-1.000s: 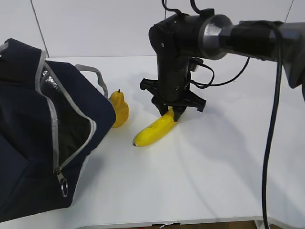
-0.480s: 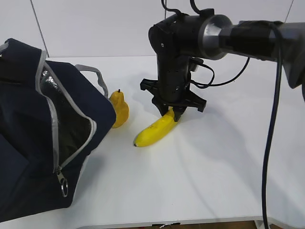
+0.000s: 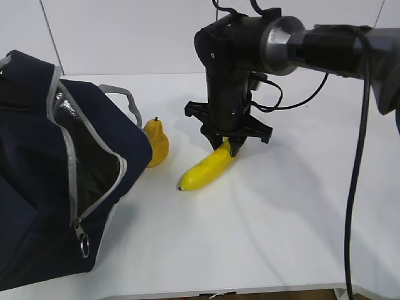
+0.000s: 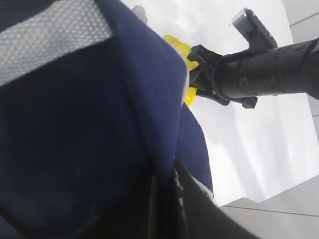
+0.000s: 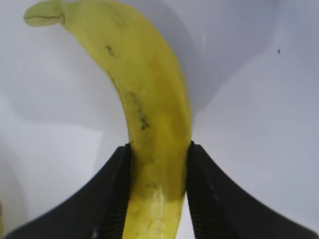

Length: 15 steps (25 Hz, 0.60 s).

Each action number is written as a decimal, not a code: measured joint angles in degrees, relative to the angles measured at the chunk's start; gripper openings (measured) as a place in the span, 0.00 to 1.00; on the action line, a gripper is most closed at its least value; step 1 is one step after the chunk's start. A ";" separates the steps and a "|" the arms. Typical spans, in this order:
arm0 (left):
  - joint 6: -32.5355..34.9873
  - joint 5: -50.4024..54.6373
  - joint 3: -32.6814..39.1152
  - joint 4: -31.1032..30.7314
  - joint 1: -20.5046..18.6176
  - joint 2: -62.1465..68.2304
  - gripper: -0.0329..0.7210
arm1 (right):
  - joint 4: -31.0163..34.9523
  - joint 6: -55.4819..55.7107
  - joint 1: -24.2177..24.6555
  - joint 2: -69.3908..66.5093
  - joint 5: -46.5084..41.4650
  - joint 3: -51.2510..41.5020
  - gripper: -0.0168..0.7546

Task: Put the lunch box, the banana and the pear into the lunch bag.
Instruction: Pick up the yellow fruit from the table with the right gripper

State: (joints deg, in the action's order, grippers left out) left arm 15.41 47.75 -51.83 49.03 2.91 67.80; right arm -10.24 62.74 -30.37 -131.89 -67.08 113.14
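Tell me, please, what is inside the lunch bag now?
Through the open zipper of the lunch bag only silver lining and a dark interior show. The bottom is covered by the fabric, so any contents cannot be seen. The banana and pear are outside.

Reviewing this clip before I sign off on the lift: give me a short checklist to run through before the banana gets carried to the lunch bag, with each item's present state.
1. Right pincer closed on the banana, fingers pressing both sides: ok.
2. Grip placement: near the middle rather than one end: ok.
3. Lunch bag unzipped, foil lining showing: ok.
4. Left pincer shut on the bag's fabric, holding it: ok.
5. Pear beside the bag, apart from the banana: ok.
6. Lunch box already inside the bag: cannot tell.
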 joint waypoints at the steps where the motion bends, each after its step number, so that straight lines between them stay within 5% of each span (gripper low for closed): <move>1: 0.00 0.00 0.00 0.00 0.00 0.00 0.03 | -0.47 -0.25 0.00 0.00 -0.10 0.47 0.40; 15: 1.95 -0.46 0.00 3.04 0.00 0.00 0.03 | -9.02 -14.66 0.08 0.00 -1.27 3.60 0.40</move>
State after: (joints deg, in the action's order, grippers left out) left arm 17.36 47.29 -51.83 52.07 2.91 67.80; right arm -19.26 48.08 -30.28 -131.89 -68.35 116.74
